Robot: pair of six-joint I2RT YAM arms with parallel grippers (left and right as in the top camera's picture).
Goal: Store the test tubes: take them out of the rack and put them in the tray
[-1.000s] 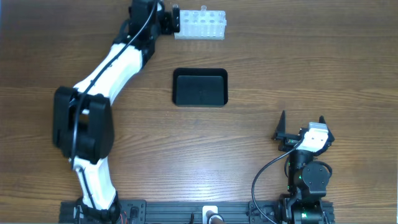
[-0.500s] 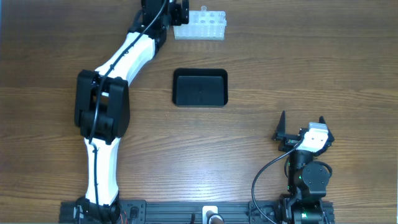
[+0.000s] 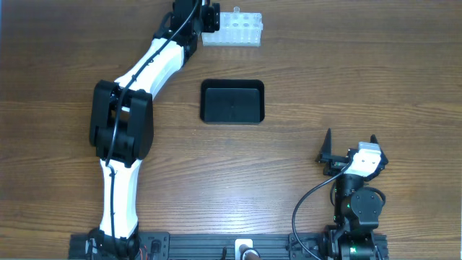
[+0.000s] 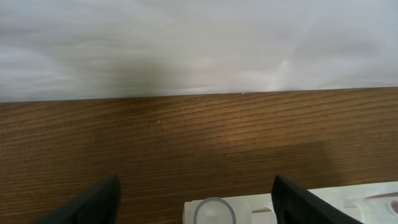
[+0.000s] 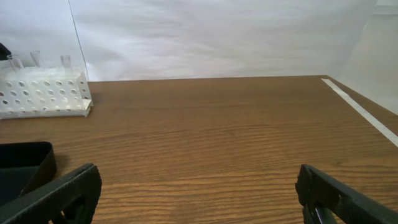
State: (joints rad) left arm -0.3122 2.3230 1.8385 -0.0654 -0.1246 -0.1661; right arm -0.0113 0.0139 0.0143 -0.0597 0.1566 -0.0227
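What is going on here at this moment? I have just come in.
The left gripper is at the left end of the white test tube rack, at the far edge of the table. It is open, and the mouth of one tube lies between its fingers, not gripped. The black tray in the middle holds no tubes yet. The right gripper is open and holds nothing, near its own base.

wooden table | rack — far edge | black tray — centre
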